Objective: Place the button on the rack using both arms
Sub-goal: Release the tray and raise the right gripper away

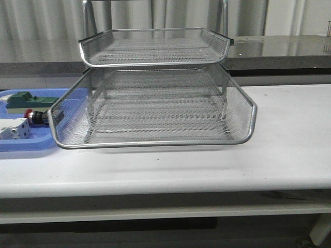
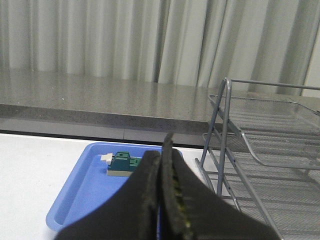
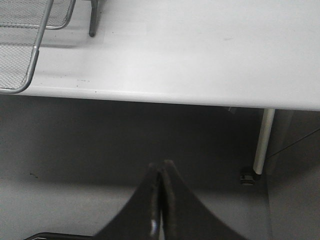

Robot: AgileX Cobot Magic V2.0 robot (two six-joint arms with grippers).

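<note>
The button (image 1: pixel 35 117), with its red head and dark body, lies on its side in the blue tray (image 1: pixel 31 147) at the far left of the front view, right beside the rack's left rim. The silver wire-mesh rack (image 1: pixel 155 103) stands mid-table with its lower tier pulled forward; it also shows in the left wrist view (image 2: pixel 260 165) and in the right wrist view (image 3: pixel 25 45). My left gripper (image 2: pixel 162 150) is shut and empty above the blue tray (image 2: pixel 85 195). My right gripper (image 3: pixel 161 167) is shut and empty, above and in front of the table edge. Neither arm shows in the front view.
A green-topped block (image 1: pixel 26 99) and a white terminal block (image 1: pixel 13 129) lie in the blue tray; the green block also shows in the left wrist view (image 2: pixel 122 164). A grey counter (image 1: pixel 279 49) runs behind the white table (image 1: pixel 289 129). A table leg (image 3: pixel 262 142) stands at the right.
</note>
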